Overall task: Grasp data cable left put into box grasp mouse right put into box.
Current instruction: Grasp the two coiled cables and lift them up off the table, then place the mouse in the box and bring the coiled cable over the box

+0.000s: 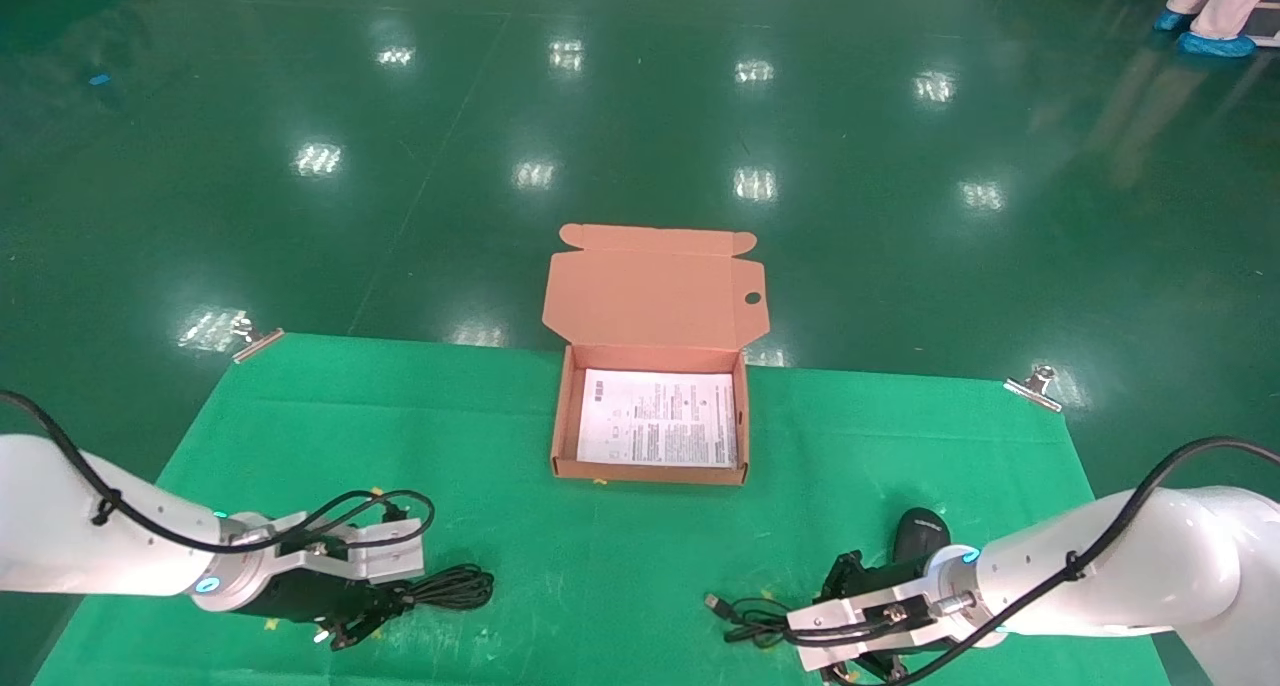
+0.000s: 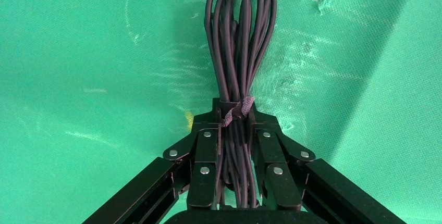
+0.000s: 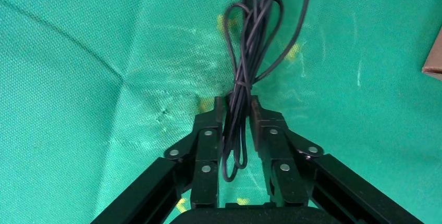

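The data cable [image 2: 240, 52] lies bundled on the green cloth [image 1: 620, 566], the left gripper [image 2: 234, 112] clamped at its tie. The right gripper [image 3: 237, 110] pinches the mouse [image 1: 920, 536] cord (mouse beside it). A straight lift should clear the box [image 1: 565, 416] wall.

I count one box [image 1: 655, 296], open, with one round hole [image 1: 753, 297] in its lid flap and one printed sheet [image 1: 660, 418] inside. There is one data cable [image 1: 450, 587] bundle and one mouse [image 1: 920, 534], whose one cord [image 1: 752, 621] ends in one USB plug [image 1: 714, 601]. I see two claws: the left claw [image 1: 385, 606] and the right claw [image 1: 835, 586]. Two metal clips [image 1: 256, 340] sit at the far corners of the one green cloth [image 1: 620, 556] on the desk.
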